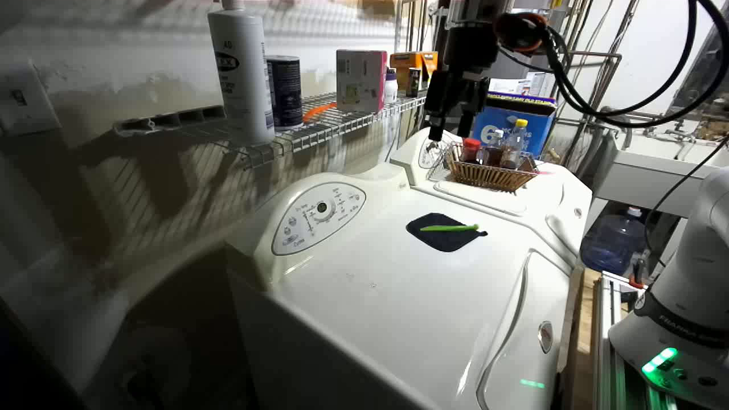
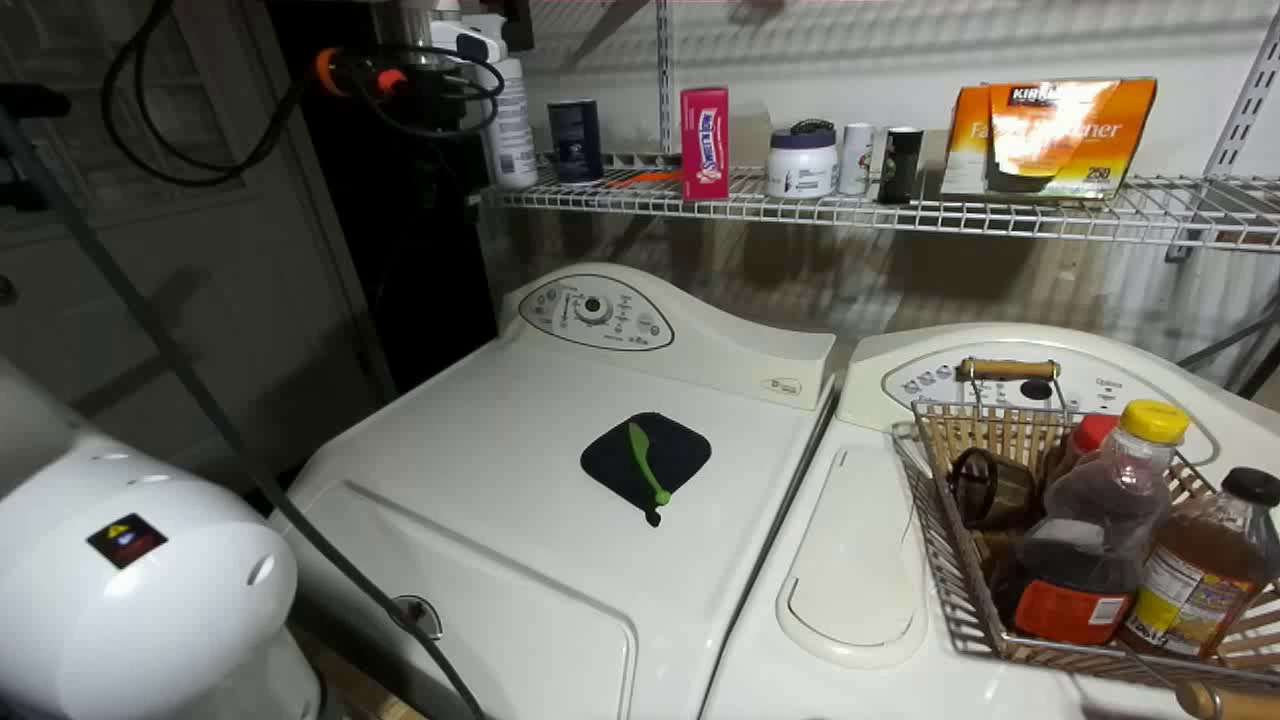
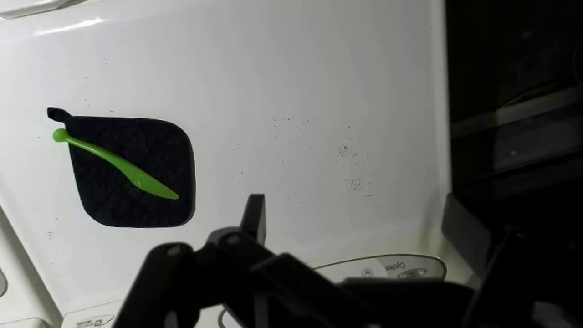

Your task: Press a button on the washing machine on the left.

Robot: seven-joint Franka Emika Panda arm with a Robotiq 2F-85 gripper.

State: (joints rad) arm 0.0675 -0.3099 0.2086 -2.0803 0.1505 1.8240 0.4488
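Observation:
The washing machine is the large glossy white one, its lid bearing a dark pad with a green knife in both exterior views point(image 1: 364, 307) point(image 2: 480, 450) and in the wrist view point(image 3: 291, 77). Its oval grey-outlined control panel point(image 1: 307, 225) with a dark round dial sits at the back; it also shows in an exterior view point(image 2: 640, 335). In the wrist view the panel point(image 3: 380, 264) is partly hidden behind my fingers. My gripper point(image 1: 451, 132) points down, well above the machine and touching nothing. In the wrist view the gripper point(image 3: 353, 209) has its fingers wide apart and empty.
A dark pad point(image 1: 441, 245) with a green knife point(image 1: 450, 228) lies on the lid. A wire shelf point(image 2: 640, 203) with bottles and boxes hangs above the panel. A second white machine point(image 2: 860, 570) stands beside, bearing a basket point(image 2: 965, 560) of bottles. Black cables point(image 1: 575, 102) loop from my arm.

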